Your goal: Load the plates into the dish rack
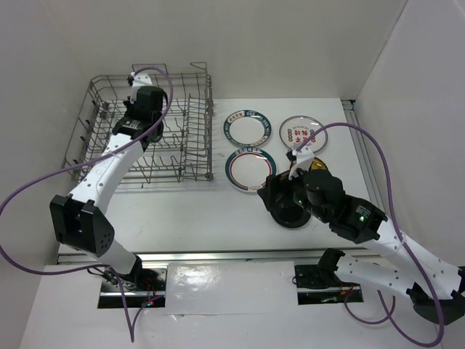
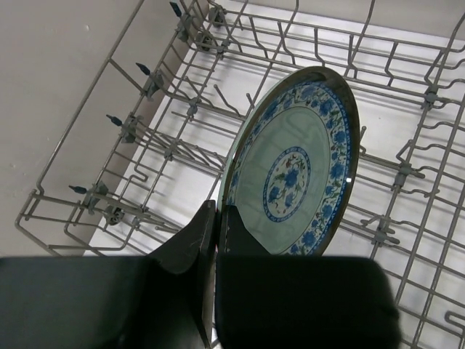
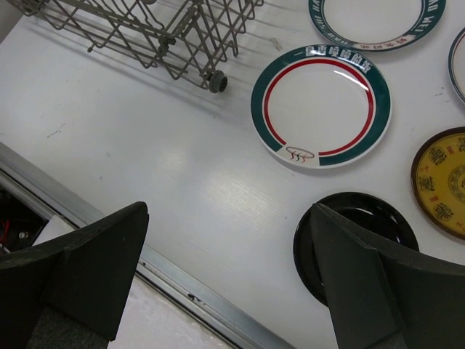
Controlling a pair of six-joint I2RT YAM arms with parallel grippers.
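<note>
My left gripper [image 1: 131, 123] is over the grey wire dish rack [image 1: 190, 156] and is shut on the lower rim of the pale teal patterned plate [image 2: 298, 167]. It holds the plate on edge above the tines [image 2: 167, 94]. My right gripper [image 3: 229, 269] is open and empty well above the level of the black plate [image 3: 367, 209], which also shows in the top view [image 1: 294, 222]. Two green-rimmed plates [image 1: 248, 129] [image 1: 251, 169], the red-marked white plate [image 1: 301, 133] and the yellow plate [image 3: 439, 178] lie flat on the table. My right arm partly hides the yellow plate in the top view.
The rack's near right corner [image 3: 214, 80] stands left of the green-rimmed plates. A metal rail [image 3: 167, 269] runs along the table's near edge. White walls close in the left, the back and the right.
</note>
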